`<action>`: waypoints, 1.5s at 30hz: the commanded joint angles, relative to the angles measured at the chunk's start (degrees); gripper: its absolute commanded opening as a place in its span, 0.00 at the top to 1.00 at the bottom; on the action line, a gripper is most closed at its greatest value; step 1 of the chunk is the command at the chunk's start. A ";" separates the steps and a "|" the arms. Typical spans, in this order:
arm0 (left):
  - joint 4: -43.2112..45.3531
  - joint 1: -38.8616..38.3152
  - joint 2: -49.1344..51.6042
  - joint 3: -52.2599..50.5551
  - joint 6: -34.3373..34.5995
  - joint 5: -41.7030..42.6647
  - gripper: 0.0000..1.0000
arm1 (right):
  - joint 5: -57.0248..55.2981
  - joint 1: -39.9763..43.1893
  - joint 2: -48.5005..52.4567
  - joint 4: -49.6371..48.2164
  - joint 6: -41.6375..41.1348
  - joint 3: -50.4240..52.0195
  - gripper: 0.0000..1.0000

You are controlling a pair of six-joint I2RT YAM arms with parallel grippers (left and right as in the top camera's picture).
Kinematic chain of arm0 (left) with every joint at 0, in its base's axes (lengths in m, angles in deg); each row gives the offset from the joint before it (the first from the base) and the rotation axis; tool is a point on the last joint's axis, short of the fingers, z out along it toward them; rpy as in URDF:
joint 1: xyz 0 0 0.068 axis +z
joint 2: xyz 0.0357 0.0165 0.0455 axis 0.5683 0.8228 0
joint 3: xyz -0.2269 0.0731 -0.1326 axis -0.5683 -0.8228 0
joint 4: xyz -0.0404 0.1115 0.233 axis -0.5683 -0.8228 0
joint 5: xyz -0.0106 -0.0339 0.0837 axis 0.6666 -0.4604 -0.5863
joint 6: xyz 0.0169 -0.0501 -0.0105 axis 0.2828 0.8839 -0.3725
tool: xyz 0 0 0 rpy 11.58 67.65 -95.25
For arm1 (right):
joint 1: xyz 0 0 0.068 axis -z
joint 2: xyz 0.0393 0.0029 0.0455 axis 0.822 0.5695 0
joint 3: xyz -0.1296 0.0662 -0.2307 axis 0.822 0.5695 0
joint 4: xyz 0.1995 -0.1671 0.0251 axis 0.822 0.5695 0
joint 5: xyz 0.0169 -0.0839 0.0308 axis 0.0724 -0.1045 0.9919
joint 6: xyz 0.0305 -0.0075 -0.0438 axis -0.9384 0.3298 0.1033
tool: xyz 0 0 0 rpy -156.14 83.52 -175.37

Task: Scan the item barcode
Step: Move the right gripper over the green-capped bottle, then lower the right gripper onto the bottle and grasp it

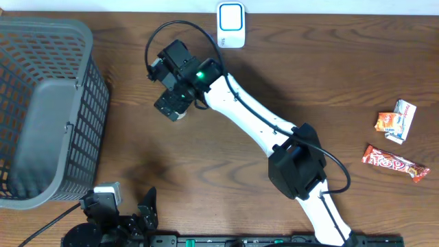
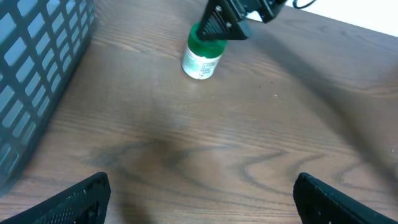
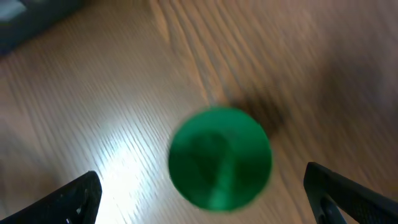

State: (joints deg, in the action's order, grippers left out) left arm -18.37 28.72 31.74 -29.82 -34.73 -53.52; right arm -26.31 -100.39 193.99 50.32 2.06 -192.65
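Note:
The item is a small white bottle with a green cap (image 2: 202, 56), standing upright on the wooden table. My right gripper (image 3: 211, 196) hovers open directly above it, and the green cap (image 3: 221, 158) shows between its wide-spread fingers without touching them. In the overhead view that gripper (image 1: 173, 103) covers most of the bottle. The white and blue scanner (image 1: 231, 24) stands at the far edge of the table. My left gripper (image 2: 202, 199) is open and empty near the front edge, well short of the bottle.
A grey mesh basket (image 1: 41, 110) fills the left side of the table. Two snack packs lie at the right: an orange and white one (image 1: 396, 120) and a red bar (image 1: 394, 163). The right arm (image 1: 254, 123) stretches diagonally across the middle.

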 commanded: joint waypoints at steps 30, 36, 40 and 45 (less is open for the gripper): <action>-0.09 -0.28 -0.13 0.04 -0.11 0.57 0.06 | -0.92 1.07 8.72 -7.69 -0.37 -0.37 0.10; -0.09 -0.28 -0.13 0.04 -0.09 0.57 0.06 | -0.96 1.03 8.72 -6.25 -0.37 -0.37 0.33; -0.09 -0.28 -0.13 0.04 -0.11 0.57 0.06 | -2.71 1.09 8.70 -5.33 -1.64 -0.39 0.35; -0.09 -0.28 -0.13 0.04 -0.09 0.57 0.06 | -8.07 1.14 7.08 -0.79 -1.99 -0.46 0.34</action>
State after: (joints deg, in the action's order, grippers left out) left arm -18.40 28.72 31.74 -29.82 -34.73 -53.50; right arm -29.52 -99.56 201.11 47.39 0.90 -193.26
